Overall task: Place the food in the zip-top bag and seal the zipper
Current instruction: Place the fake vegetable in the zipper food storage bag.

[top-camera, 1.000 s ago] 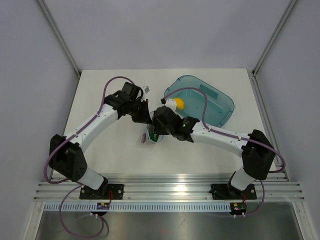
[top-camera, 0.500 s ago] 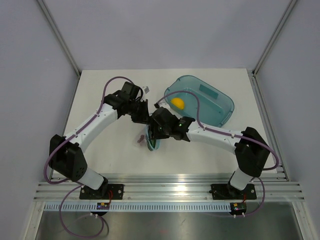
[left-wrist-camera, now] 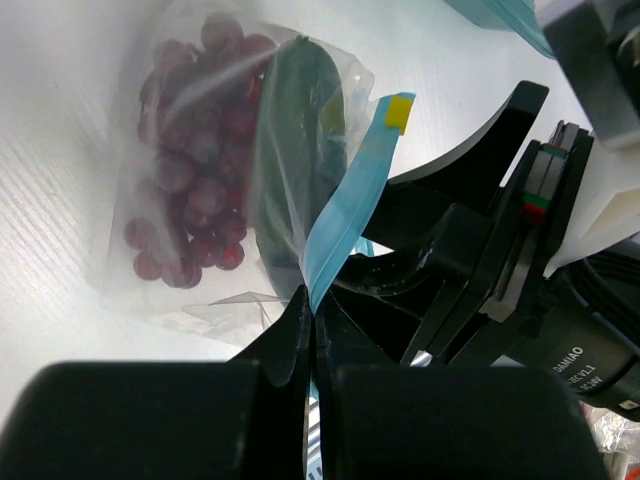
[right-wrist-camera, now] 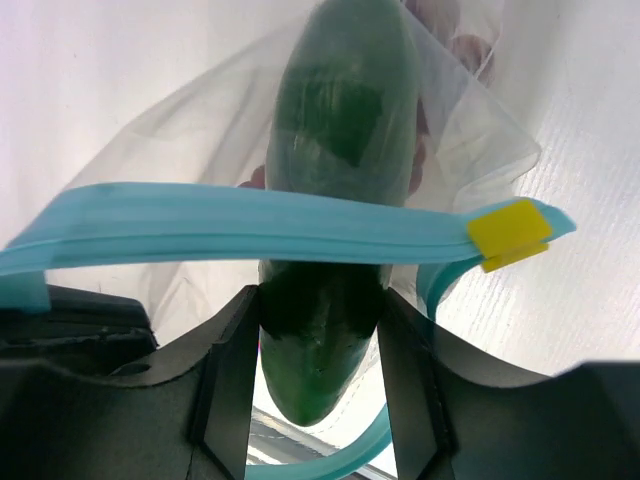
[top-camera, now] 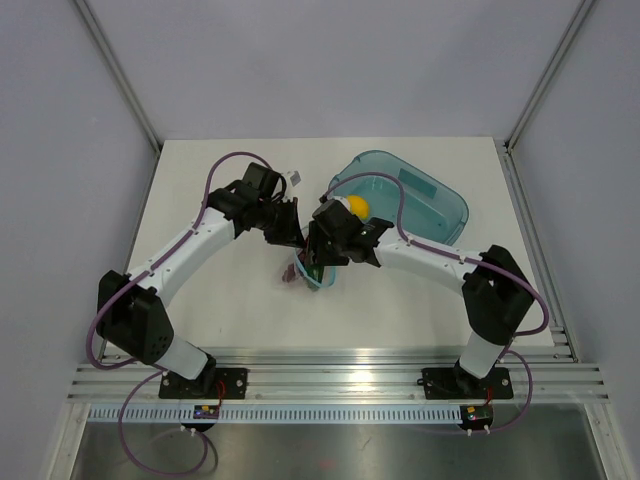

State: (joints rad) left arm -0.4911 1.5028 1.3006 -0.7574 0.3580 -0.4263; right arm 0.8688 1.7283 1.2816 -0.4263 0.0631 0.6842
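Note:
The clear zip-top bag (top-camera: 298, 274) lies between both grippers. In the left wrist view the dark red grapes (left-wrist-camera: 190, 190) are inside the bag (left-wrist-camera: 150, 290). My left gripper (left-wrist-camera: 315, 310) is shut on the light blue zipper strip (left-wrist-camera: 350, 215), which has a yellow slider (left-wrist-camera: 400, 112). My right gripper (right-wrist-camera: 320, 340) is shut on the dark green cucumber (right-wrist-camera: 340, 130), whose front half is inside the bag's mouth, under the blue strip (right-wrist-camera: 250, 225). The yellow lemon (top-camera: 355, 207) lies in the teal tray. In the top view the left gripper (top-camera: 288, 240) and the right gripper (top-camera: 316, 262) nearly touch.
The teal translucent tray (top-camera: 455, 205) sits at the back right, just behind the right arm. Purple cables loop over both arms. Grey walls and metal posts stand on both sides of the white table (top-camera: 200, 290).
The right arm's wrist has lowered a little while holding the cucumber at the bag's mouth, and the bag has moved slightly with it. The left arm has stayed still.

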